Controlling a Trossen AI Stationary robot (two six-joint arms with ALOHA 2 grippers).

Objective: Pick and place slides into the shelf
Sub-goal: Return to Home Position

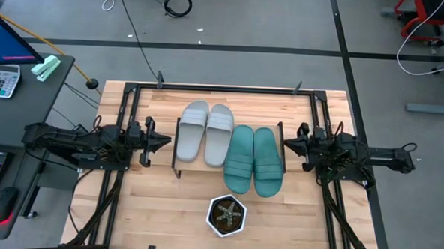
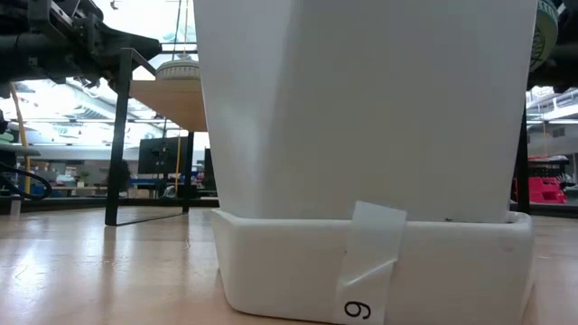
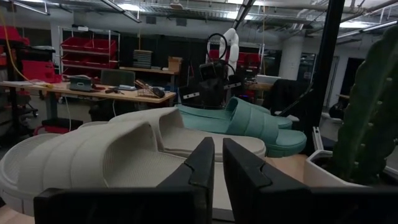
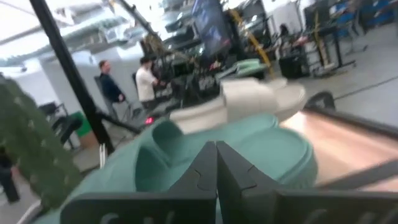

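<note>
Grey slides (image 1: pixel 205 132) nearer left gripper (image 1: pixel 166 143), teal slides (image 1: pixel 253 160) nearer right gripper (image 1: pixel 285 146); long axes crosswise to fingers; both fingers together, empty.

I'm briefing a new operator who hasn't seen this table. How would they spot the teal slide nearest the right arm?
Start at the shelf in the middle of the table, between the two arms. Four slides lie side by side on it: two grey toward the left pincer, two teal toward the right pincer. Yours is the outermost teal slide, beside its twin.
</note>
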